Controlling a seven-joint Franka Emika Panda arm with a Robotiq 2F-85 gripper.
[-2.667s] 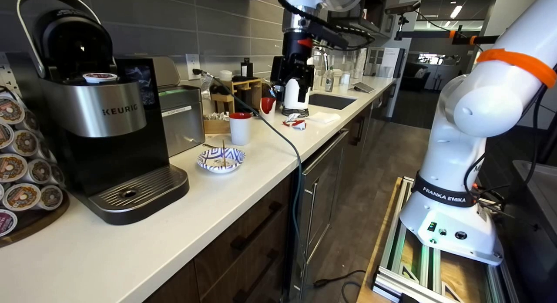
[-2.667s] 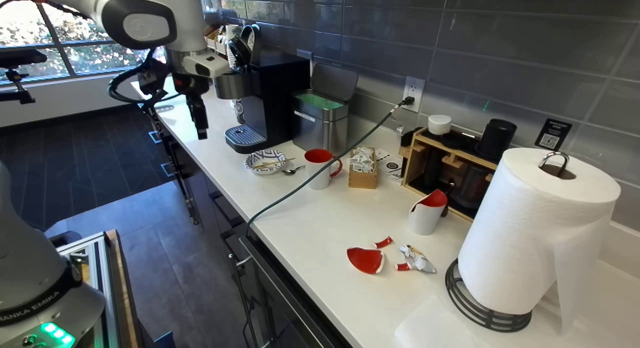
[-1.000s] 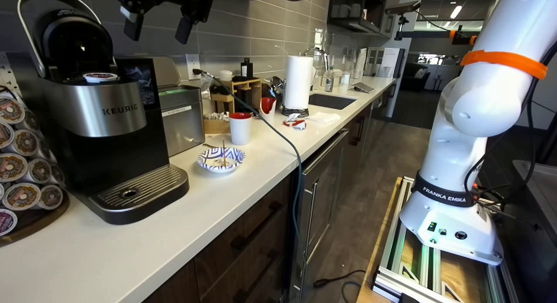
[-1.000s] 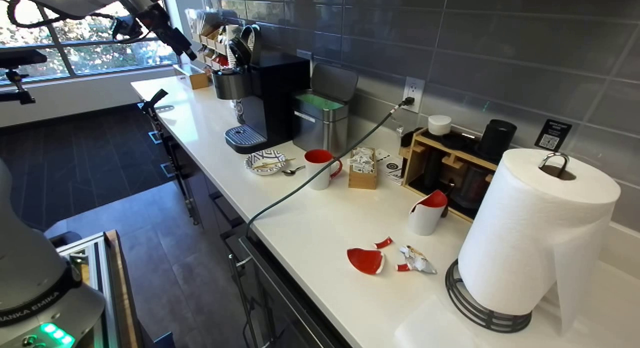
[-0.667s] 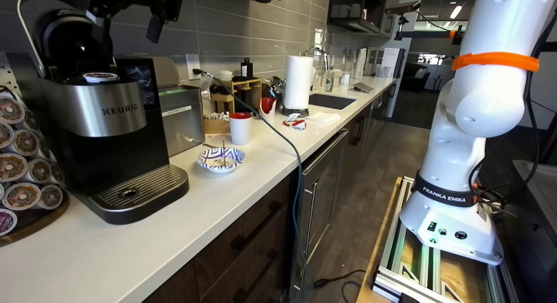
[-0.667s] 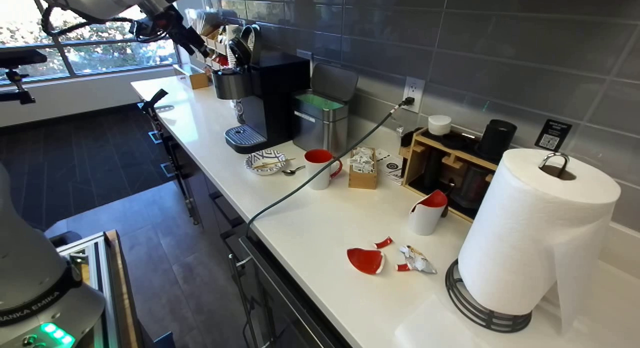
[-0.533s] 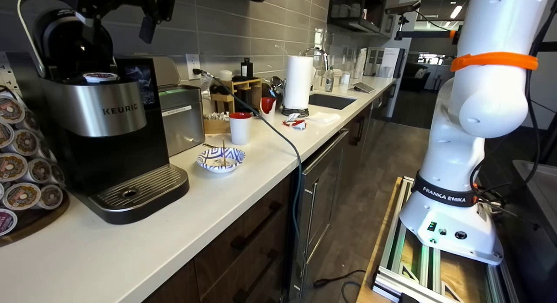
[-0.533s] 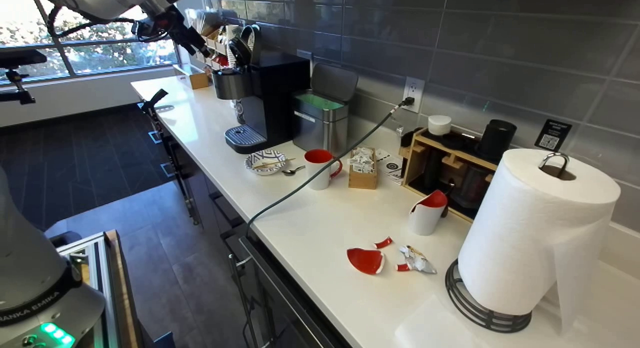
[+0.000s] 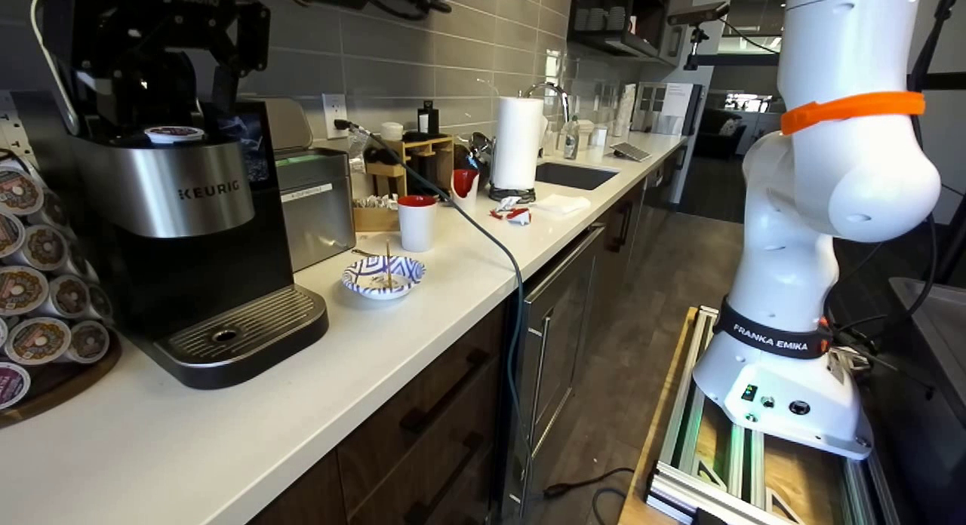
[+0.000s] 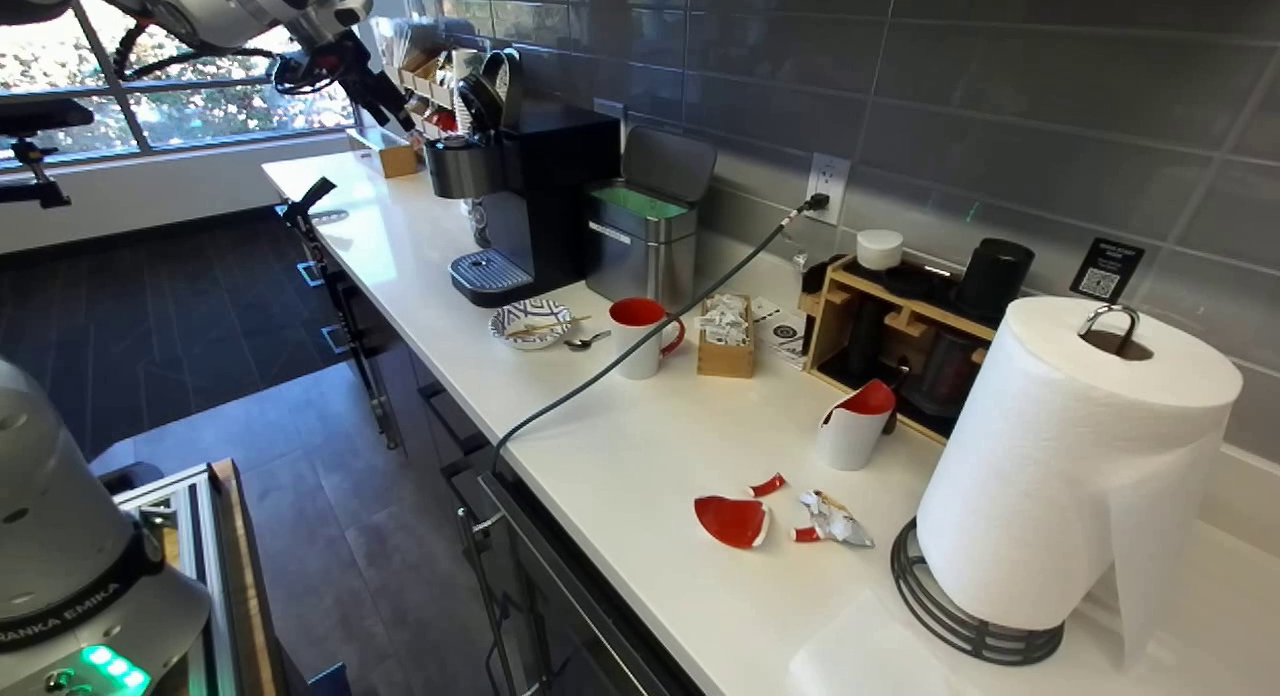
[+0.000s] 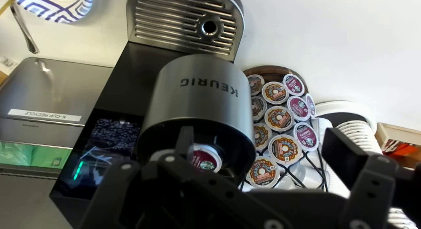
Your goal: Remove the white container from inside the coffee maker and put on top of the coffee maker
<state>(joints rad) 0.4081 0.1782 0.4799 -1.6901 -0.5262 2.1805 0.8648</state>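
Observation:
The coffee maker (image 9: 181,189) stands with its black head raised; it also shows in an exterior view (image 10: 465,168) and the wrist view (image 11: 200,87). The white container (image 9: 174,134), a small pod with a printed lid, sits in its open holder. In the wrist view the pod (image 11: 208,159) is partly hidden behind one finger. My gripper (image 11: 264,148) is open and empty. One finger is over the pod holder, the other out over the pod rack side. In both exterior views the gripper (image 9: 170,95) (image 10: 402,124) is at the raised head, above the holder.
A rack of coffee pods (image 11: 279,118) stands beside the coffee maker, with stacked cups (image 11: 358,133) near it. A steel recycle bin (image 9: 317,208) is on its other side. A patterned dish (image 9: 383,277), a red-lined mug (image 9: 417,223) and a cable (image 9: 483,234) are along the counter.
The gripper has swung from before the paper-towel roll to the coffee maker. Over the last half second it has come lower, closer to the pod holder. The pod has not moved.

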